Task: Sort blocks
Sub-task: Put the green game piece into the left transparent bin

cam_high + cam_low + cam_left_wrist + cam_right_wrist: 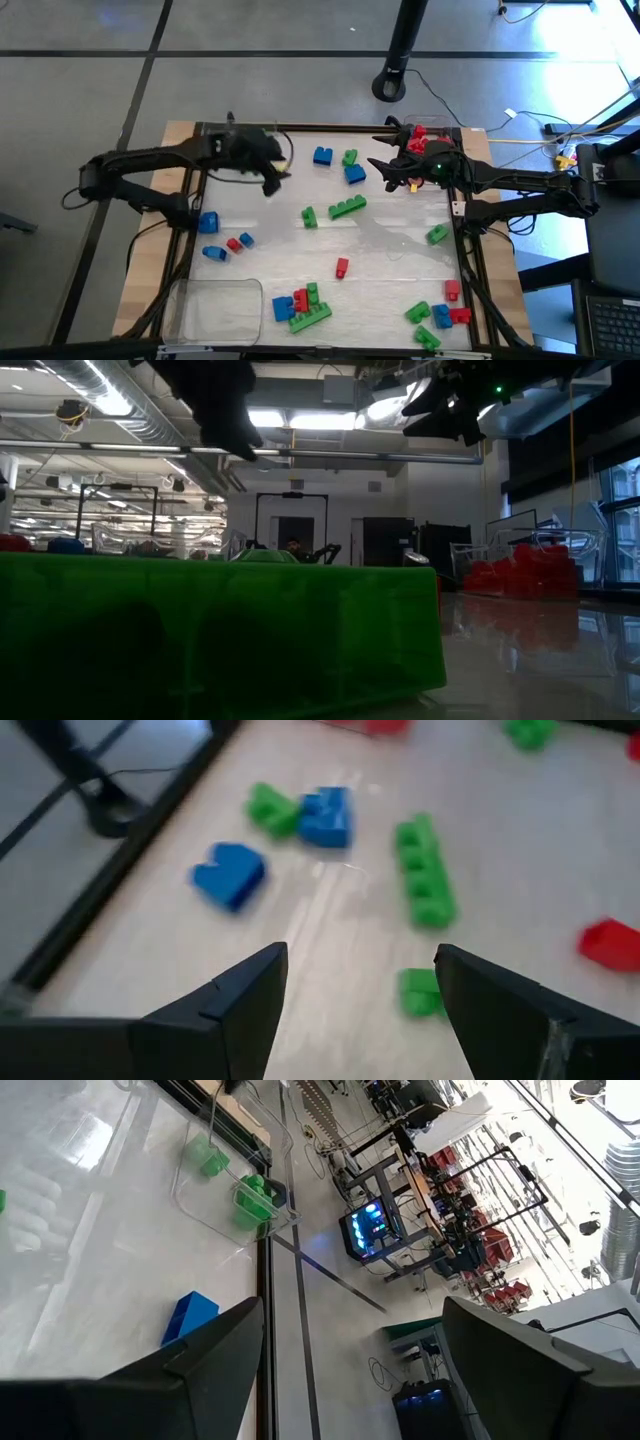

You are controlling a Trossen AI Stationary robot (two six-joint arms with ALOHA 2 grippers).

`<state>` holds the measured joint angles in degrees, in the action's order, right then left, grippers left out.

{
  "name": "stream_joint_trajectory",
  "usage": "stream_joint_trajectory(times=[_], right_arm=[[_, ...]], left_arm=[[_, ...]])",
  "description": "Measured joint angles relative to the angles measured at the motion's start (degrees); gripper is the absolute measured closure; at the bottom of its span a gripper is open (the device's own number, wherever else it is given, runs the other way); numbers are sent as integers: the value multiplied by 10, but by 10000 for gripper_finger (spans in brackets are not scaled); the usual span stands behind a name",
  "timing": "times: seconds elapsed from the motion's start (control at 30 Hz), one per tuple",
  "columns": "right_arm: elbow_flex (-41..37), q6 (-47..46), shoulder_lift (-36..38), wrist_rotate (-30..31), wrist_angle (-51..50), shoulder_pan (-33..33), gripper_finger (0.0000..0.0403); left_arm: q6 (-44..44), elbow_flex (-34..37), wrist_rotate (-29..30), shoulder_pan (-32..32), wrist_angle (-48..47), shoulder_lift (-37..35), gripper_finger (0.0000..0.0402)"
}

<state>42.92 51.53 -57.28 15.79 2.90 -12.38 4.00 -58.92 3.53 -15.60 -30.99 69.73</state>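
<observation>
Both end effectors are hanging above the far half of the white tabletop [390, 240]: I am seeing my left end effector [355, 982] with fingers spread and nothing between them, over a green studded plastic strip of bricks [424, 870] and a blue notched plastic brick [230, 875]. My right end effector [350, 1350] is also standing apart and empty, beside red plastic bricks [420, 135] at the far right corner. Other red, green and blue bricks are lying scattered across the tabletop.

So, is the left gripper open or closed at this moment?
Open. In the left wrist view the left gripper has its two dark fingers wide apart, with bare table between them.
</observation>
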Motion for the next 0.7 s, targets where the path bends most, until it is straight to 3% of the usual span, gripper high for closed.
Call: stream_joint_trajectory(times=[0.27,0.53,0.7], right_arm=[[0,0,0,0,0,0,94],[0,0,0,0,0,0,94],[0,0,0,0,0,0,94]], left_arm=[[-47,0,0,77,51,114,156],[-136,0,4,111,89,222,156],[-211,1,36,125,122,265,156]])
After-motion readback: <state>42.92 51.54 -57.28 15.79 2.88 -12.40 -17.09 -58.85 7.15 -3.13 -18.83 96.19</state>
